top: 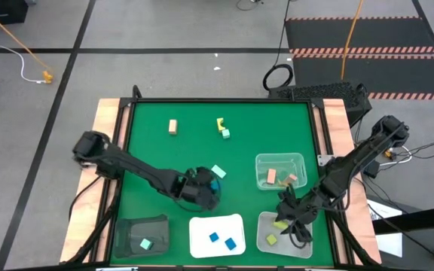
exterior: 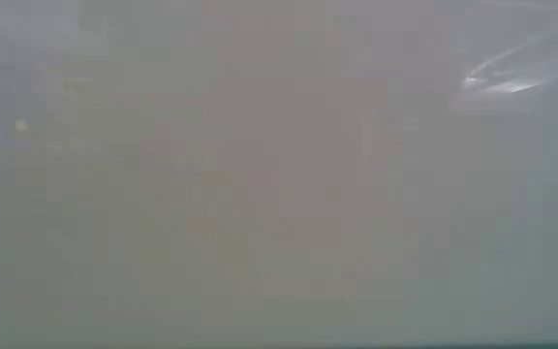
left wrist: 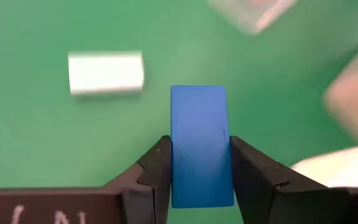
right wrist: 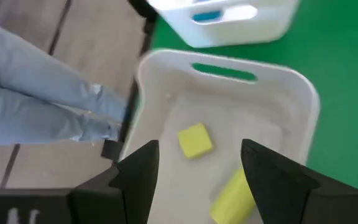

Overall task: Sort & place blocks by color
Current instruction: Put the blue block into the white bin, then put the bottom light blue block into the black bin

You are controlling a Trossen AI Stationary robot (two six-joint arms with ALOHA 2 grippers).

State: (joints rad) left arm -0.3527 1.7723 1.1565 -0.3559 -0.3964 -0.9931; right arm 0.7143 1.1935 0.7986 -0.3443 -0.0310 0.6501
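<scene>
My left gripper (top: 206,188) is near the table's middle, shut on a blue block (left wrist: 199,124). A mint bar (left wrist: 105,72) lies flat on the green mat just beyond it (top: 218,172). My right gripper (right wrist: 197,158) hangs open over the near right white bin (right wrist: 291,93), touching nothing. In that bin lie a yellow cube (right wrist: 195,140) and a yellow bar (right wrist: 235,196). A tan block (top: 172,126), a yellow block (top: 220,123) and a mint block (top: 226,133) rest on the mat near the far edge. My left gripper pinches the blue block's two long sides (left wrist: 178,162) between its two fingers. The fingers lie along the block, and its far end (left wrist: 197,99) sticks out past the fingertips. The block is lifted off the mat.
A white tray (top: 198,245) at the near edge holds two blue blocks. A dark tray (top: 126,229) at near left holds a mint block (top: 145,244). A clear bin (top: 301,162) at right holds pink blocks. A person's leg (right wrist: 42,106) shows beside the table. The low view is a grey blur.
</scene>
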